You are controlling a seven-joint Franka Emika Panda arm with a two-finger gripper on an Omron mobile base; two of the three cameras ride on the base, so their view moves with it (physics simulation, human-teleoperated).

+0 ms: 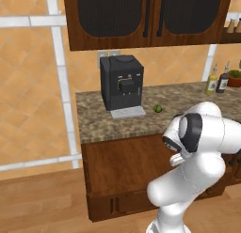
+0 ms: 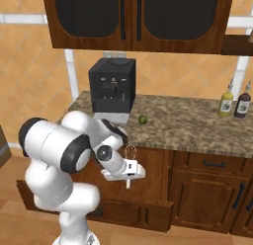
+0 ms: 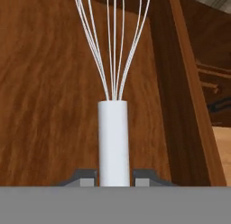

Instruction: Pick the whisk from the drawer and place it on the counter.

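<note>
My gripper (image 3: 114,177) is shut on the whisk's pale handle (image 3: 113,137), with one dark finger on each side of it. The silver wire loops (image 3: 115,42) fan out away from the hand. From the right base view, the whisk (image 2: 130,152) stands head-up in the gripper (image 2: 129,174), over the open drawer (image 2: 148,182) and just below the counter's edge. The drawer's flat reddish-brown bottom (image 3: 45,105) lies behind the whisk. The drawer (image 1: 120,166) is pulled out under the speckled counter (image 1: 127,124), and my hand shows over it.
A black coffee machine (image 1: 121,82) stands on the counter at the left, with a small green fruit (image 1: 158,108) beside it. Two bottles (image 2: 226,103) (image 2: 242,104) stand at the far right. Dark wall cabinets (image 2: 138,17) hang above. Closed drawer fronts (image 2: 212,165) lie to the right.
</note>
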